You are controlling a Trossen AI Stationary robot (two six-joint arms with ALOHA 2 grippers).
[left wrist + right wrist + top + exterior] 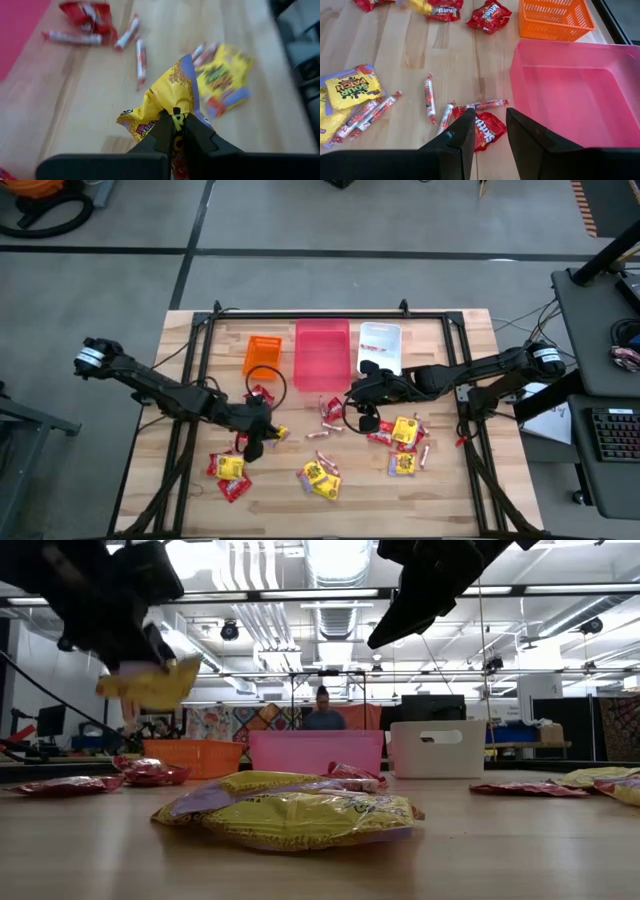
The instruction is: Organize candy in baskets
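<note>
My left gripper (173, 119) is shut on a yellow candy packet (167, 97) and holds it above the wooden table; the low view shows the same packet (152, 685) in the air. My right gripper (487, 131) hovers open over a red packet (487, 127) lying flat beside the pink basket (580, 95). At the table's far side stand the orange basket (262, 355), the pink basket (322, 352) and the white basket (380, 348). More yellow packets (320, 477), red packets (262, 395) and thin wrapped sticks (322, 433) lie scattered on the table. My left gripper pinches one crumpled end of the yellow packet (176, 109) between its two fingers. The fingers slant downward. The packet is lifted clear of the table and sticks out beyond the fingertips, bent and wrinkled.
A black frame (330, 313) runs round the work area. Candy clusters lie at the right (405, 432), front middle and front left (230, 468). A cable loop (266, 383) lies near the orange basket. A person (322, 712) sits beyond the table's far edge.
</note>
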